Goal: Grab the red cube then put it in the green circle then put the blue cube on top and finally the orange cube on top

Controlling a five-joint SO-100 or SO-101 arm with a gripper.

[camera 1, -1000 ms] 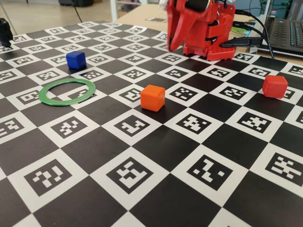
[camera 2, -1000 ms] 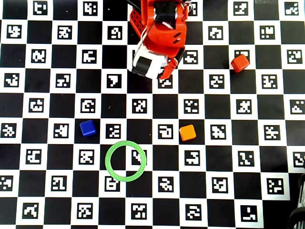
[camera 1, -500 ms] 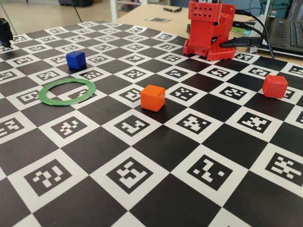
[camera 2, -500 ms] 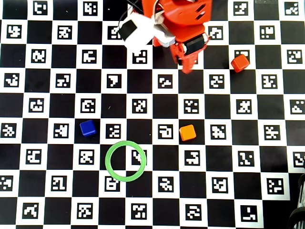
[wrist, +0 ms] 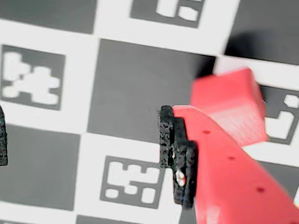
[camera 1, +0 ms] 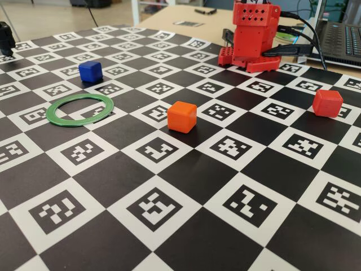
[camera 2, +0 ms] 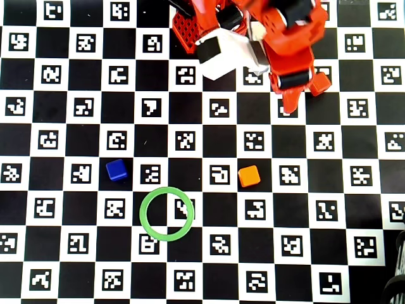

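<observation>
The red cube [camera 1: 328,103] rests on the checkered mat at the right, away from the green circle [camera 1: 79,109]. Seen from overhead, the arm reaches over it and part of the red cube [camera 2: 321,83] shows beside my gripper [camera 2: 292,104]. In the wrist view my gripper [wrist: 86,149] is open, with only mat between its black pads [wrist: 176,154]. There the red cube [wrist: 229,109] lies outside the jaws, to the right behind the red finger. The orange cube [camera 2: 249,175] sits mid-mat. The blue cube [camera 2: 116,170] stands just up-left of the green circle [camera 2: 167,213], whose centre holds nothing.
The red arm base [camera 1: 256,34] stands at the mat's far edge, with cables and a laptop [camera 1: 344,39] behind it on the right. A dark object [camera 1: 5,36] sits at the far left edge.
In the overhead view the arm has swung from the left of its base to the right, ending over the red cube. The cubes and ring have not moved.
</observation>
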